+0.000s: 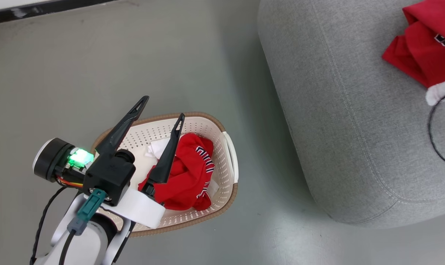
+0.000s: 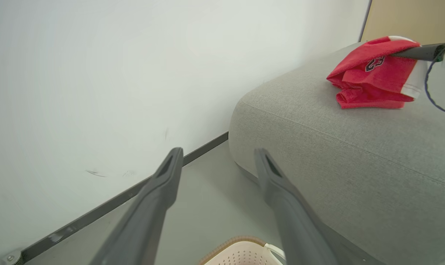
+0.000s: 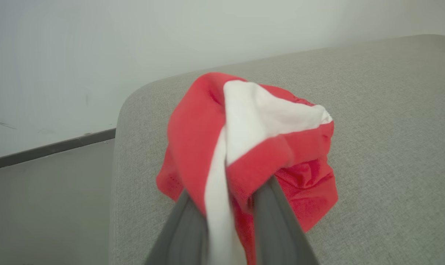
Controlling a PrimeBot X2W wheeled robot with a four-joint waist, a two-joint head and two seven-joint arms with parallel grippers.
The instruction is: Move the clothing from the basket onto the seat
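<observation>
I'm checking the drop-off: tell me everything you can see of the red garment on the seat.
The red garment is soft, knit-looking cloth with a white trim band and a black-and-white print, crumpled in loose folds. Its lower part lies on top of the grey seat. Its upper part is bunched up around the right hand, with white cloth running between the two fingers. Whether they are clamping it cannot be told.

Bright even light — soft shadows, foreground blurred.

Red garment point(image 1: 189, 173) in basket point(image 1: 207, 129); second garment point(image 1: 425, 55) on seat point(image 1: 355, 110).
</observation>
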